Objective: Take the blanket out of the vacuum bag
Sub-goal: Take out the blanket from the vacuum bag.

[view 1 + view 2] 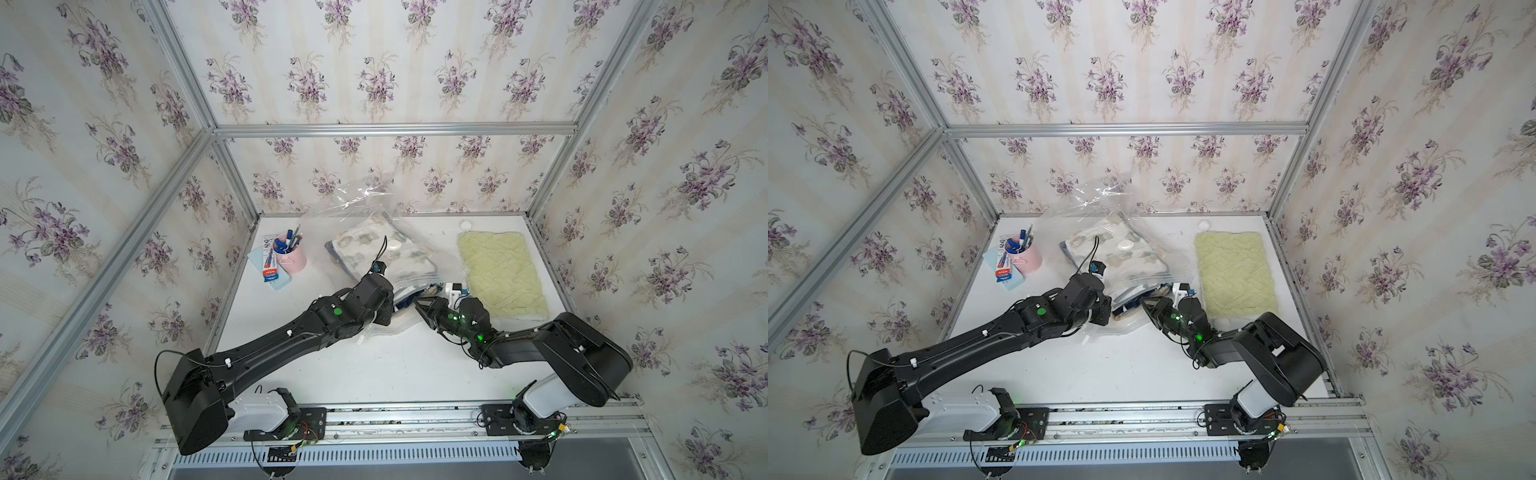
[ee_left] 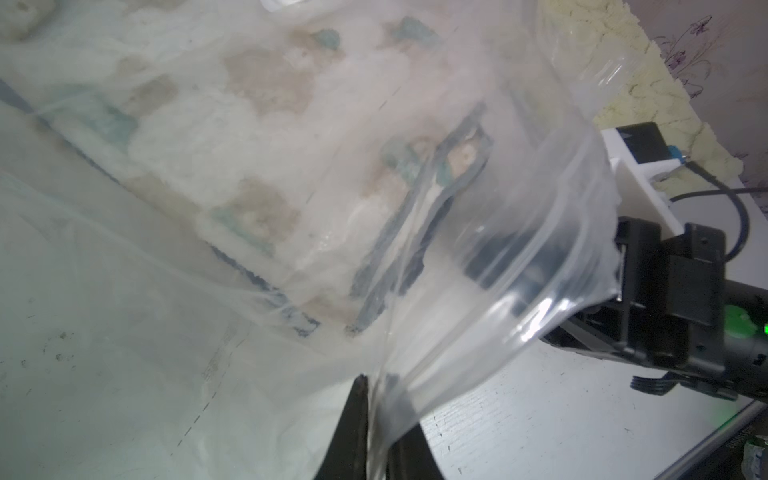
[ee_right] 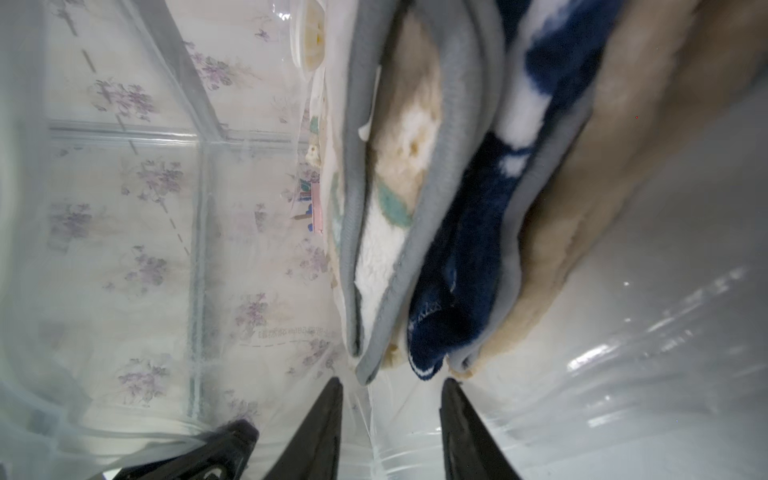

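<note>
Right now my left gripper (image 2: 376, 388) is clamped on the mouth edge of the large clear crinkly plastic vacuum bag (image 1: 353, 203). Its two black fingers (image 2: 359, 415) are pressed together with the film pinched between them, and the plastic curls up and away from the pinch.

The bag lies in the middle of the white table (image 1: 374, 365), between a pink cup of pens (image 1: 293, 257) and a shaggy yellow-green mat (image 1: 498, 274). Its far end stands up crumpled against the back wall.

The folded cream fleece blanket with grey trim and a navy-and-white side (image 3: 465, 257) is inside the bag, and the round white valve disc (image 1: 1125, 245) sits on the plastic over it.

My right gripper (image 3: 392, 386) is at the bag's mouth with its fingers apart and nothing between them. The tips are just short of the blanket's stacked folded edges, and clear film runs along both sides of them.
</note>
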Robot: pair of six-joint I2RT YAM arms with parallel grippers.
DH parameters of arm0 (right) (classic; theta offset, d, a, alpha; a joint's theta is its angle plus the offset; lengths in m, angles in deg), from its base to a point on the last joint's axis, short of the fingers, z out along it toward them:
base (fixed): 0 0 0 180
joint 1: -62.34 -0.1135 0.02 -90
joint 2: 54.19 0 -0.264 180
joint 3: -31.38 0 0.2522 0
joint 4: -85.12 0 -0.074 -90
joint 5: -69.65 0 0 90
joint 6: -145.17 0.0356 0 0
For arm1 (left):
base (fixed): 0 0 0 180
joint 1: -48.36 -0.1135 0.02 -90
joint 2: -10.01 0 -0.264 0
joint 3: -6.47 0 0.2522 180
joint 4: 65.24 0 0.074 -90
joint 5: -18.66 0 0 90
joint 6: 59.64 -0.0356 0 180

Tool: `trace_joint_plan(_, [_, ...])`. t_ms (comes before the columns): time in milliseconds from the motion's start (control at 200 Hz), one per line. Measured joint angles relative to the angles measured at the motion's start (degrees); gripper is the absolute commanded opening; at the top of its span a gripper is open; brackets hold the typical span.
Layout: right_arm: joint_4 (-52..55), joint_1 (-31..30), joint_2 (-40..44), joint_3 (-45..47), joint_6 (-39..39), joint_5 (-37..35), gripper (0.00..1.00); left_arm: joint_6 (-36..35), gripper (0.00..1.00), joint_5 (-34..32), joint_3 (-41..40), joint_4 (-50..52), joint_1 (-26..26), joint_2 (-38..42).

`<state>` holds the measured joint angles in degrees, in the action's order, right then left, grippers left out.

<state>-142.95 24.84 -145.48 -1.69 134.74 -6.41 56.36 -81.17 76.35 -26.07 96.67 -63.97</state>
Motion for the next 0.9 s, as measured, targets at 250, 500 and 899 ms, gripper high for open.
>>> trace_joint_plan(250, [-3.1, -0.11, -7.06, -5.22, 1.44, -1.46, 0.41, 0.46, 0.13, 0.04, -0.87, -0.44, -0.02, 1.86])
trace_joint_plan(500, [-5.14, -0.48, -9.64, -6.38, 2.95, -2.38, 0.29, 0.42, 0.13, -0.2, -1.03, -0.35, -0.02, 2.95])
trace_joint_plan(899, [-2.36, -0.72, -7.41, -11.78, 1.51, -1.55, 0.16, 0.37, 0.13, -0.76, -2.21, -0.04, 0.0, 4.2])
